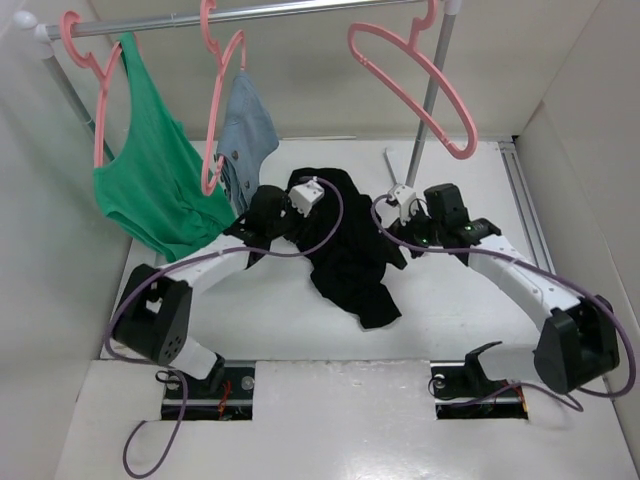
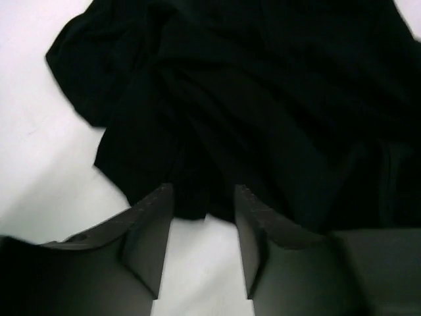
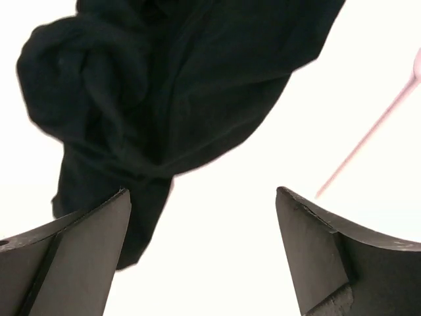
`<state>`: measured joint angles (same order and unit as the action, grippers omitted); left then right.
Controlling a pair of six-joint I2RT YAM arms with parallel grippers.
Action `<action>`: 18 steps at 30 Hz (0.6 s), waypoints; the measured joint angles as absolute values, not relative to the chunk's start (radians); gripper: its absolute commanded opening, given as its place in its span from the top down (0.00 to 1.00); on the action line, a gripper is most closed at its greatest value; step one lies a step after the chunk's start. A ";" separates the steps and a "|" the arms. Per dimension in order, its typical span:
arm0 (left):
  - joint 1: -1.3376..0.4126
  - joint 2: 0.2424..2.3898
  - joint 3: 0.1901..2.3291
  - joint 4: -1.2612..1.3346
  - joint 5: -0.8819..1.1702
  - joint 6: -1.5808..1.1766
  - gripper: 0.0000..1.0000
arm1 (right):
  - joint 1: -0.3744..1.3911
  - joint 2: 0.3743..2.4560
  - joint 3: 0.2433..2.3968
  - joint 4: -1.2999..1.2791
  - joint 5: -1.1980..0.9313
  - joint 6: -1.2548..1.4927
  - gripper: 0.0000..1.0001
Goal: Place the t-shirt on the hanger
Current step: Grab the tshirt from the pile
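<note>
A: top view?
B: t-shirt (image 1: 350,250) crumpled mid-table (image 1: 260,310); hanger (image 1: 464,150) on the rail (image 1: 250,14) at 1 o'clock (tilted); left gripper (image 1: 318,190) at the shirt's 11, right gripper (image 1: 398,198) at its 2
A: left wrist?
B: jaws apart, tips at the cloth hem; nothing clamped
A: right wrist?
B: jaws wide apart; shirt at 11; hanger bar at 3

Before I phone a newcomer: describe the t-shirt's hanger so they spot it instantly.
Follow the metal rail along the top to its right end. The pink hanger there hangs tilted; unlike the two bearing a green tank top and blue-grey garment, it is bare.
</note>
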<state>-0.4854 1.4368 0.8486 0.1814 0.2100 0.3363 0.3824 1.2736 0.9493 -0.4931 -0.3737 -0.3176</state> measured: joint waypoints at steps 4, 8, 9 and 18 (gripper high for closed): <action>-0.511 1.538 0.875 0.267 0.188 0.303 0.41 | 0.410 1.393 0.972 -0.432 -0.337 -0.287 0.08; -0.527 1.647 0.941 0.310 0.141 0.290 0.43 | 0.459 1.569 1.101 -0.425 -0.297 -0.289 0.12; -0.529 1.679 0.967 0.323 0.124 0.286 0.48 | 0.470 1.600 1.129 -0.412 -0.290 -0.289 0.14; -0.491 1.747 1.022 0.388 0.057 0.231 0.54 | 0.532 1.843 1.429 -0.331 -0.236 -0.291 0.32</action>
<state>-0.4908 1.7473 1.0218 0.3882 0.0570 0.2314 0.5316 1.8431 1.4292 -0.3309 -0.2356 -0.2913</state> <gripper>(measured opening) 0.465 0.698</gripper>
